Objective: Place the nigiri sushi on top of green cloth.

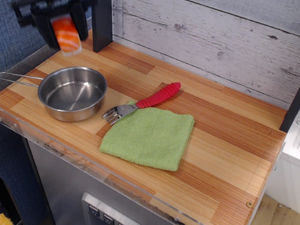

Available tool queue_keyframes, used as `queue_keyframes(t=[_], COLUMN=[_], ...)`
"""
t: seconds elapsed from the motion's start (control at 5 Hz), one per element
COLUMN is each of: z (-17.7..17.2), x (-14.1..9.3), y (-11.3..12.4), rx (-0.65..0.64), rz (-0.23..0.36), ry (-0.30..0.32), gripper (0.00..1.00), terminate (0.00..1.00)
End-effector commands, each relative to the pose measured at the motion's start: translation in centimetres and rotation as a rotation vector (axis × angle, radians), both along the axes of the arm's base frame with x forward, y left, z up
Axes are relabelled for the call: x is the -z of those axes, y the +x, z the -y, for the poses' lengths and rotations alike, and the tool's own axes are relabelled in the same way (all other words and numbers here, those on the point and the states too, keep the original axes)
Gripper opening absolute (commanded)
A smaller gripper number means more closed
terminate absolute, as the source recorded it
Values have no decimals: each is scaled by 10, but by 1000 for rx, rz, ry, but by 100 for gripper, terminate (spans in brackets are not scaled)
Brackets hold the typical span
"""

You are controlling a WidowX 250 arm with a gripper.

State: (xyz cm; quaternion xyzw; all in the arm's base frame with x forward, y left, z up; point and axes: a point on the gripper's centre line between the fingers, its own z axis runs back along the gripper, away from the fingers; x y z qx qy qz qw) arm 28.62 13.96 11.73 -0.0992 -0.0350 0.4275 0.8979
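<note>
The nigiri sushi (pixel 67 35), orange on top with a white base, hangs in the air at the upper left, well above the table. My gripper (pixel 66 28) is shut on it, its black fingers (pixel 43 28) on either side, blurred by motion. The light green cloth (pixel 150 136) lies flat near the middle of the wooden table, far to the right of and below the gripper.
A round steel pan (pixel 72 92) with a long wire handle stands at the left, directly under the gripper. A red-handled fork (pixel 143 102) lies between pan and cloth, its tines touching the cloth's corner. A dark post (pixel 101 13) rises just right of the gripper.
</note>
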Motion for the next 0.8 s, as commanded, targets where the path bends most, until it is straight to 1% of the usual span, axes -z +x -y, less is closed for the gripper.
queue_keyframes(t=[0.0,0.2,0.4,0.6], z=[29,55,91,113], x=[-43,-48,-46,-36], y=[12,19,24,23], rx=[256,416,560,669], rz=[108,121,135,127], ry=[73,96,95,127], gripper=[0,0,0,0], terminate=[0,0,0,0])
